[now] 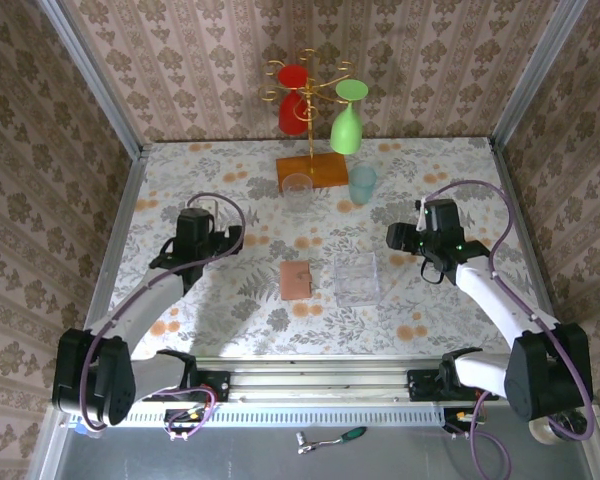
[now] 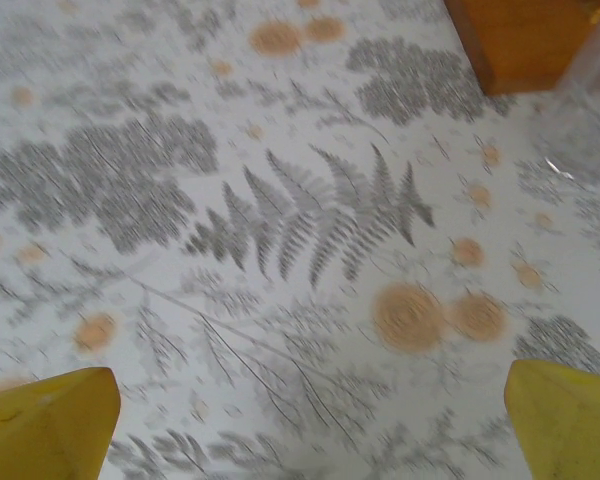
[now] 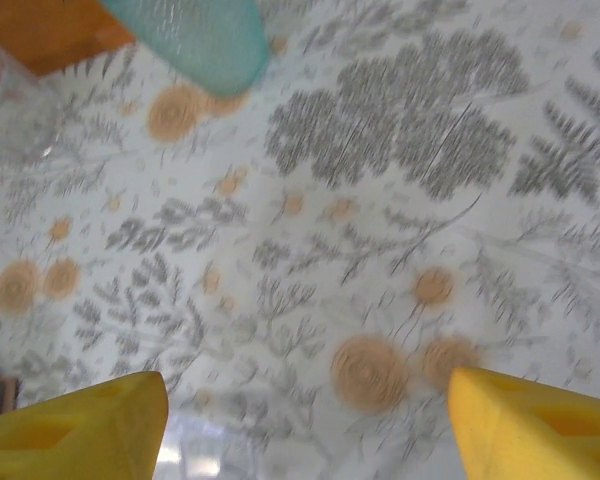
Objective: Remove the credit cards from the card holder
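Squarely between the arms, the flat salmon-brown card holder (image 1: 295, 280) lies closed on the floral counter (image 1: 180, 180), its long axis pointing away from the bases. The left gripper (image 2: 305, 425) and right gripper (image 3: 305, 425) hover, jaws apart; the left looks nearer.

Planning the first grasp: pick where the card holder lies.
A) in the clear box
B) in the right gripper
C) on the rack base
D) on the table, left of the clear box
D: the card holder lies flat on the table, just left of the clear box.
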`<move>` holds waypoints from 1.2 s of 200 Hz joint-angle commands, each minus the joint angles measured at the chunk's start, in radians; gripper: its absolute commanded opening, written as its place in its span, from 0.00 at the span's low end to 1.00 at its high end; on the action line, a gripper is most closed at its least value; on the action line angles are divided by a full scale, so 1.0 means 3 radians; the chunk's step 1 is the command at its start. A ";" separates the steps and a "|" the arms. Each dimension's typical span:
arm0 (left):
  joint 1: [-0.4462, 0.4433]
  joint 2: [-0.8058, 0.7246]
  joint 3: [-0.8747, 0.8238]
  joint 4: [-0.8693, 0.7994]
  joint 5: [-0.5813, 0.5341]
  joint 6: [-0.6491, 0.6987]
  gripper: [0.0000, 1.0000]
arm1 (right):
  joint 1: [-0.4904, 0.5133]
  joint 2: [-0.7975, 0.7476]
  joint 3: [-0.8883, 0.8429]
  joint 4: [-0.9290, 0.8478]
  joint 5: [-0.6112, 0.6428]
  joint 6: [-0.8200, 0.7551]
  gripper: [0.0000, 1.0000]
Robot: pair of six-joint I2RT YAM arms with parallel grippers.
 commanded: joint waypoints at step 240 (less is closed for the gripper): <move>-0.0953 -0.0066 -0.0306 -0.0209 0.0114 -0.1600 1.00 | 0.0936 0.0088 -0.0384 -0.0519 -0.0049 0.0475 0.34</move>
